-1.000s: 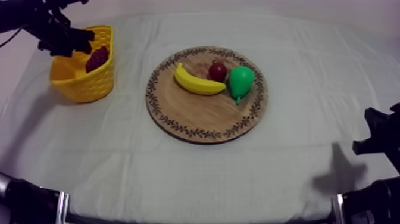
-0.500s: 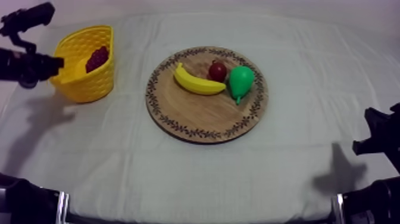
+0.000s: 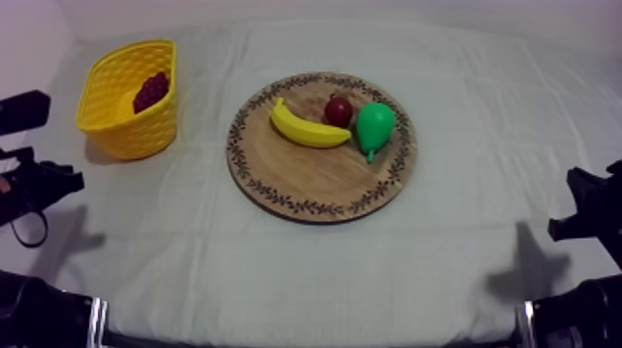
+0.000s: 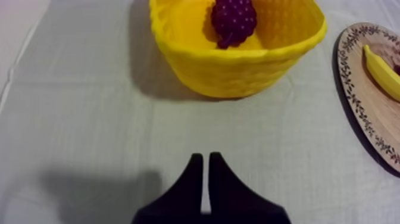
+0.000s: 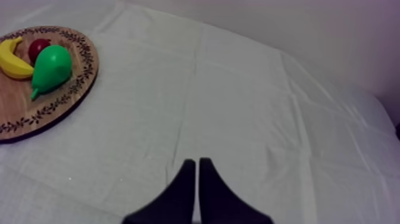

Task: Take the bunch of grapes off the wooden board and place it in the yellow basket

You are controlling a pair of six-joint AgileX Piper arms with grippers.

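I find no writing, label, brand or number to read; the board (image 3: 315, 176) bears only a leafy rim pattern.

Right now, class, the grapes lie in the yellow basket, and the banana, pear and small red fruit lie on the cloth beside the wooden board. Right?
No: the top view shows the banana, pear and small red fruit on the wooden board, not beside it. The grapes are in the basket.

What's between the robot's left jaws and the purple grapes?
Only the near wall of the yellow woven basket. The purple toy bunch of grapes already lies inside it. Between the shut left jaws and that basket is bare grey-white cloth.
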